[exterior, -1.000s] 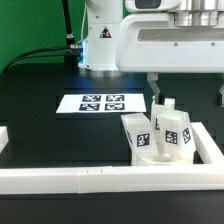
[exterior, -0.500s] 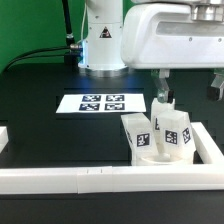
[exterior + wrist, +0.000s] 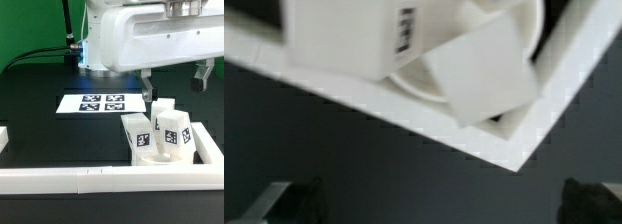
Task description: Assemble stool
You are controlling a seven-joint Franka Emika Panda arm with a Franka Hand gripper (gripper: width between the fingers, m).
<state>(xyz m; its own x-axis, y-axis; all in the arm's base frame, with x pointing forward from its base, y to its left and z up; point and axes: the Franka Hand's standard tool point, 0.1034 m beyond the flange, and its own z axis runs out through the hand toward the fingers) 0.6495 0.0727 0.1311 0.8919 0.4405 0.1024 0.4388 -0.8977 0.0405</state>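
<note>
Hovering with fingers spread wide and nothing between them, the two-finger gripper (image 3: 176,85) sits at twelve o'clock above the white tagged plastic leg blocks (image 3: 158,132), which stand on the round white ring-shaped seat (image 3: 158,155), tucked into the long white border rails' (image 3: 80,179) corner.

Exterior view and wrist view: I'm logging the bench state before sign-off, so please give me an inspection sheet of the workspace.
Surface: black table, bare where visible.
Job's things: stool seat in the corner of the white border rails, three tagged leg blocks standing on it.
Clutter: nothing seen.
Grippers: pincer open, above the leg blocks, holding nothing.
Cables: black cable behind, toward the robot base.
Surroundings: marker board flat on the table; green backdrop.
</note>
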